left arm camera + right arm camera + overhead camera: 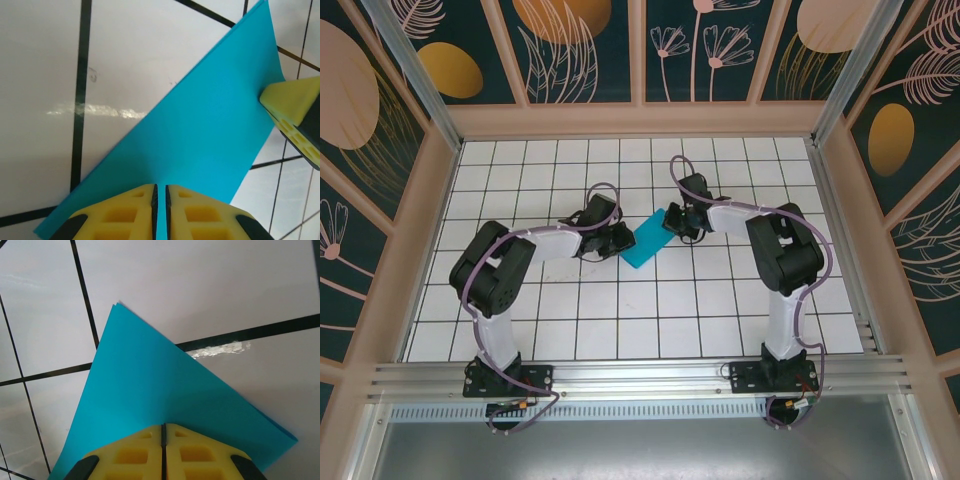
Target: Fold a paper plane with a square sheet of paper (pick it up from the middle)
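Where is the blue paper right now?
In the top view, the square sheet of paper is over the table centre, lying between the left gripper and the right gripper on either side.

You've got a white tabletop w/ black grid lines (620, 320), boxed in by dark teal wall panels w/ pink-and-orange plant prints (585, 45); a ribbed aluminium rail (640, 378) runs along its near edge.

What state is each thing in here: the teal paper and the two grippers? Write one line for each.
square sheet of paper: folded over into layers, lying between the two grippers.
left gripper: part open over one edge of the paper.
right gripper: shut on the opposite edge of the paper.
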Controlling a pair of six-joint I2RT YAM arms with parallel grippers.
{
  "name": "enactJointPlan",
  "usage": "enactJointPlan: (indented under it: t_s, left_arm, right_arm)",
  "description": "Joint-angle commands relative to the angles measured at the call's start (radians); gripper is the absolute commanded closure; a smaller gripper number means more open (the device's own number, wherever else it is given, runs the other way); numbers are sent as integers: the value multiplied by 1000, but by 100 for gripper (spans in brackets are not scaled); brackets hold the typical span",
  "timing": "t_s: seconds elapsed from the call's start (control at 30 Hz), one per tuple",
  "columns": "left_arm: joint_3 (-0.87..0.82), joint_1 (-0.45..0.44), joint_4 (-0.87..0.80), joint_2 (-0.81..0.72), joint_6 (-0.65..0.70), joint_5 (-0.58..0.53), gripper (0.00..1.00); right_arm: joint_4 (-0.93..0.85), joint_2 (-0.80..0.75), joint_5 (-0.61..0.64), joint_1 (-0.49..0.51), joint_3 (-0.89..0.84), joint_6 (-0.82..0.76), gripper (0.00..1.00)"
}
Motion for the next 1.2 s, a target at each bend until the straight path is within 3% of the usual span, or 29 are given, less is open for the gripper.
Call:
enactJointPlan:
  t_s: [0.0, 0.5, 0.67, 0.93, 1.17]
  left_arm:
    - [41, -3, -75, 33, 48, -64, 83]
    - [112, 0, -153, 51, 156, -137, 83]
    - [114, 2, -135, -34, 171, -122, 82]
    - [-131, -28, 64, -214, -54, 22, 89]
    - [-193, -54, -25, -227, -83, 34, 91]
  right_arm:
    - [-51, 2, 6, -8, 0, 3, 91]
    - [128, -120, -74, 105, -228, 290, 90]
    - [176, -184, -27, 96, -241, 224, 90]
    - [248, -248, -142, 131, -297, 84, 94]
    - [211, -214, -118, 168, -279, 59, 95]
